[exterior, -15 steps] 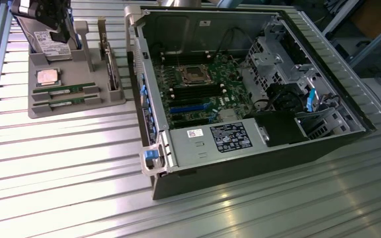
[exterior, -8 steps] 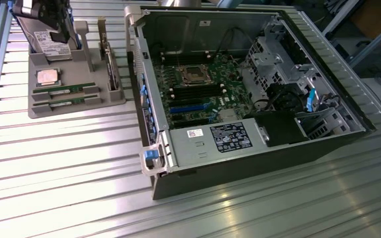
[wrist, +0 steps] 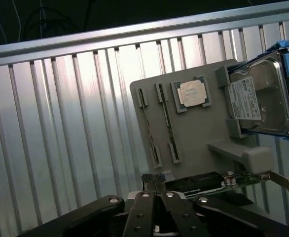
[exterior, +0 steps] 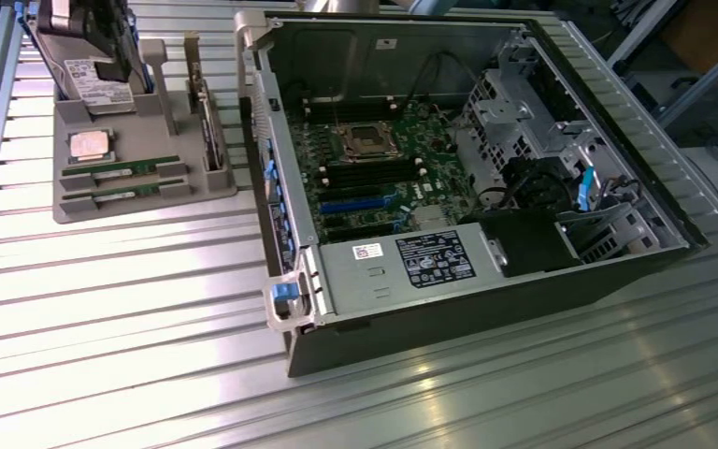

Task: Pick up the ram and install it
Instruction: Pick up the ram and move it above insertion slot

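Two green ram sticks lie side by side in slots of a grey holder tray (exterior: 197,182), one ram stick (exterior: 120,169) behind the other ram stick (exterior: 116,195). From the wrist they appear edge-on as thin strips, one ram (wrist: 148,126) beside its twin (wrist: 167,123). My gripper (wrist: 157,183) hovers high above the tray, some way from both sticks. Its fingers (wrist: 143,207) are pressed together and hold nothing. The open computer case (exterior: 583,271) lies at the exterior view's right, with dark memory slots (exterior: 366,174) on its motherboard.
The tray also carries a square silver CPU (exterior: 89,144), a grey hard drive (exterior: 85,70) standing in a bracket, and an expansion card (exterior: 213,122) on edge. A power supply (exterior: 415,262) and drive cages (exterior: 522,112) sit inside the case. The ribbed metal table (exterior: 122,309) spreads around.
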Tool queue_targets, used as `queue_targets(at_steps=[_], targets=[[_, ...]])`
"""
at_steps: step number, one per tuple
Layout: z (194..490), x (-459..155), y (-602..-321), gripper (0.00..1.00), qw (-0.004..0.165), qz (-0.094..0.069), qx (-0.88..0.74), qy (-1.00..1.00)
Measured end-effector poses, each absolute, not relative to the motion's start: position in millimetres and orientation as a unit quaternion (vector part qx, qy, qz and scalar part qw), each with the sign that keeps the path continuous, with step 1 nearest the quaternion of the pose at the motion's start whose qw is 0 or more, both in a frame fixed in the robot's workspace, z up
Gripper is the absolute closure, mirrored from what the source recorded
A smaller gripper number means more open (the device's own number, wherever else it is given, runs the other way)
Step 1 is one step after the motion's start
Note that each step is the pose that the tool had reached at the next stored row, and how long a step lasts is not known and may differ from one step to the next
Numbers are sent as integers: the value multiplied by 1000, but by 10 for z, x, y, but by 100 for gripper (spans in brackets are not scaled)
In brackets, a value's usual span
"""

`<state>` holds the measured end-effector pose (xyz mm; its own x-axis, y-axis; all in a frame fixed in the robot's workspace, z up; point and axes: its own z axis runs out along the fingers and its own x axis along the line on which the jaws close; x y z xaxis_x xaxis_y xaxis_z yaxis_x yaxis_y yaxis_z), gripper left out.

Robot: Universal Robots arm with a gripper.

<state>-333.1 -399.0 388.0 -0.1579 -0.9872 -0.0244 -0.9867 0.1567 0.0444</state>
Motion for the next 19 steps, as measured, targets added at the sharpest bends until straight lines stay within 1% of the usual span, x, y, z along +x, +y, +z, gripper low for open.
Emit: queue_targets(at_steps=[19], targets=[[3871, -3331, -3989, 89, 7, -24, 701, -712]])
